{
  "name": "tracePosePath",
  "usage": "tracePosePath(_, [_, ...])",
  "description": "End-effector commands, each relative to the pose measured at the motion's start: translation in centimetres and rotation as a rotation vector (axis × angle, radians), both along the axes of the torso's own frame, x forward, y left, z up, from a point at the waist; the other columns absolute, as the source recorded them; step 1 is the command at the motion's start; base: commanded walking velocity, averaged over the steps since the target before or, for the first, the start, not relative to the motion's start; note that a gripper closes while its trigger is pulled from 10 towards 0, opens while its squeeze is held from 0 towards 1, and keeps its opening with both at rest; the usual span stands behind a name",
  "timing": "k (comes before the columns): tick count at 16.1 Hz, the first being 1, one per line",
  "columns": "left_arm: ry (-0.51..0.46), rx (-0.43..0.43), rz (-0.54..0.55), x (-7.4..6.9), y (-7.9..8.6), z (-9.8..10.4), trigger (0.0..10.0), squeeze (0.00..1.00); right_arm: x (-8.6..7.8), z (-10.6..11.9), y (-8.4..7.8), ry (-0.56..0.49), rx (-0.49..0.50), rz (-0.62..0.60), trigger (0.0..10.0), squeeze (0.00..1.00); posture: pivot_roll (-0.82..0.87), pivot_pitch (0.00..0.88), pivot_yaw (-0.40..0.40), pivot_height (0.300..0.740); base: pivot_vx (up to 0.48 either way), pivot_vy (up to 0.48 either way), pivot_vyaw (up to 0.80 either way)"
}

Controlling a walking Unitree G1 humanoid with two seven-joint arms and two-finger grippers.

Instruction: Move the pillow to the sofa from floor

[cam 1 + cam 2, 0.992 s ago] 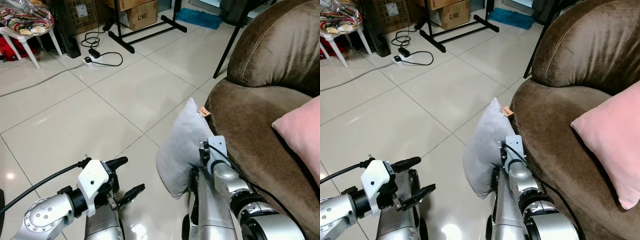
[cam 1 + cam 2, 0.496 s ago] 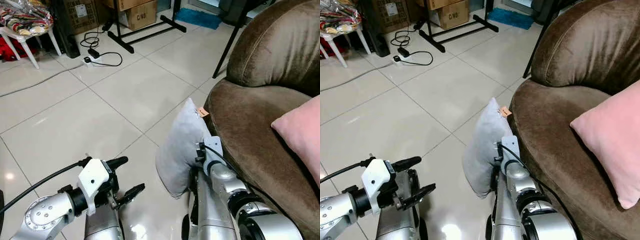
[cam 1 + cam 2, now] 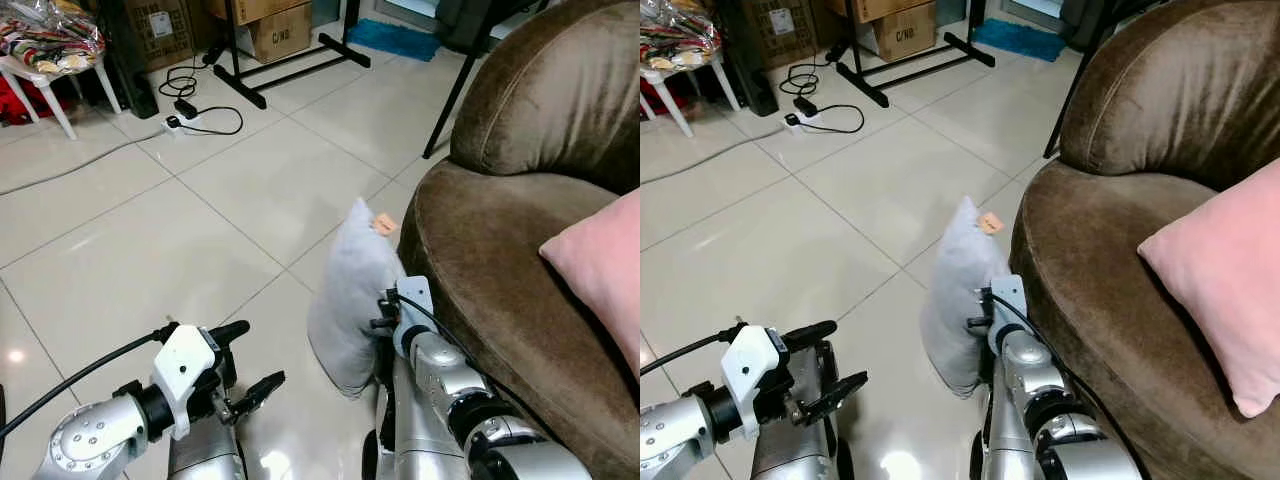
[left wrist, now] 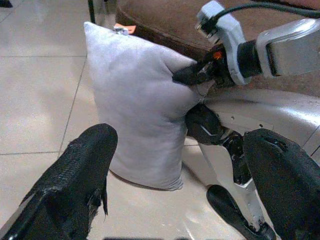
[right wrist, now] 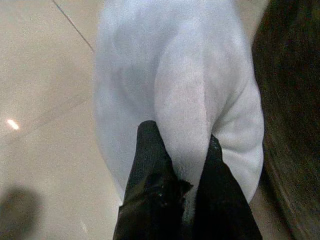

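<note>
A light grey pillow with an orange tag stands upright on the tiled floor against the front of the brown sofa. My right gripper is shut on a fold of the pillow's side, its black fingers pinching the fabric. The pillow also shows whole in the left wrist view, its bottom edge on the floor. My left gripper hangs open low at the left, a short way from the pillow, with nothing between its fingers.
A pink cushion lies on the sofa seat at the right. Far back stand a black stand's feet, a power strip with cables, cardboard boxes and a white plastic chair. Tiled floor spreads to the left.
The pillow has shifted slightly toward the left, with the right gripper holding it. The left gripper has stayed roughly in place.
</note>
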State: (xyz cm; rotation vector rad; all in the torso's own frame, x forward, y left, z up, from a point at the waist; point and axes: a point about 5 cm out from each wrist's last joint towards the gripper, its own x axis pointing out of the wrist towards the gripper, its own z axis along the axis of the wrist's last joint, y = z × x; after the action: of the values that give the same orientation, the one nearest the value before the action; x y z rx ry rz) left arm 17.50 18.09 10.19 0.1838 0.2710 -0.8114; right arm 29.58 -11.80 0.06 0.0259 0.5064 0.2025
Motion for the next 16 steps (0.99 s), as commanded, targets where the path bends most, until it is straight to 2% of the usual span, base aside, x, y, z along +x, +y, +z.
tracePosePath(1, [-0.007, 0.015, 0.031, -0.4, 0.3, -0.1, 10.0, 0.00, -0.1, 0.6, 0.0, -0.043, 0.073, 0.011, 0.0, 0.00, 0.05, 0.006, -0.051, 0.468, 0.000, 0.000, 0.00])
tracePosePath(3, [-0.014, 0.017, 0.048, -0.5, 0.5, -0.1, 10.0, 0.00, -0.1, 1.1, -0.2, -0.070, 0.104, 0.006, 0.0, 0.00, 0.06, 0.000, -0.059, 0.468, 0.000, 0.000, 0.00])
tracePosePath(4, [-0.026, 0.022, 0.068, -0.4, 0.7, 0.0, 10.0, 0.00, -0.1, 1.9, -0.5, -0.106, 0.155, -0.002, 0.0, 0.00, 0.06, 0.000, -0.063, 0.468, 0.000, 0.000, 0.00])
tracePosePath(5, [-0.089, 0.037, 0.135, 0.5, 1.2, 0.5, 10.0, 0.00, -0.5, 4.8, -1.8, -0.224, 0.203, -0.007, 0.0, 0.00, 0.07, 0.000, -0.064, 0.468, 0.000, 0.000, 0.00])
tracePosePath(6, [-0.121, 0.048, 0.192, 1.2, 1.6, 0.8, 10.0, 0.00, -1.3, 6.6, -2.5, -0.281, 0.238, -0.016, 0.0, 0.00, 0.06, 0.000, -0.055, 0.468, 0.000, 0.000, 0.00])
tracePosePath(7, [-0.134, 0.051, 0.240, 1.5, 2.1, 0.9, 10.0, 0.00, -1.9, 7.4, -2.6, -0.294, 0.226, 0.009, 8.7, 0.00, 0.05, 0.000, -0.042, 0.468, 0.000, 0.000, 0.00])
tracePosePath(8, [-0.147, 0.043, 0.277, 1.7, 2.5, 1.0, 10.0, 0.00, -2.3, 7.8, -2.5, -0.308, 0.231, 0.043, 10.0, 0.00, 0.05, 0.000, -0.038, 0.468, 0.000, 0.000, 0.00])
tracePosePath(9, [-0.181, 0.024, 0.358, 2.3, 3.6, 1.5, 10.0, 0.00, -3.1, 8.3, -2.3, -0.316, 0.249, 0.084, 10.0, 0.00, 0.04, 0.000, -0.032, 0.468, 0.000, 0.000, 0.00])
tracePosePath(10, [-0.207, 0.006, 0.418, 3.0, 4.3, 2.1, 10.0, 0.00, -3.7, 8.5, -2.4, -0.311, 0.252, 0.041, 10.0, 0.00, 0.04, 0.000, -0.029, 0.477, 0.000, 0.000, 0.00])
tracePosePath(13, [-0.247, 0.052, 0.433, 4.4, 3.5, 2.3, 10.0, 0.00, -4.3, 8.7, -2.7, -0.272, 0.237, -0.051, 10.0, 0.00, 0.03, 0.000, -0.016, 0.512, 0.000, 0.000, 0.00])
tracePosePath(15, [-0.272, 0.070, 0.552, 5.2, 4.2, 2.2, 10.0, 0.00, -4.4, 9.0, -3.2, -0.276, 0.217, -0.075, 10.0, 0.00, 0.02, 0.000, -0.015, 0.532, 0.000, 0.000, 0.00])
tracePosePath(16, [-0.273, 0.056, 0.573, 5.2, 4.4, 2.2, 10.0, 0.00, -4.3, 9.1, -3.3, -0.273, 0.211, -0.083, 10.0, 0.00, 0.03, 0.000, -0.019, 0.542, 0.000, 0.000, 0.00])
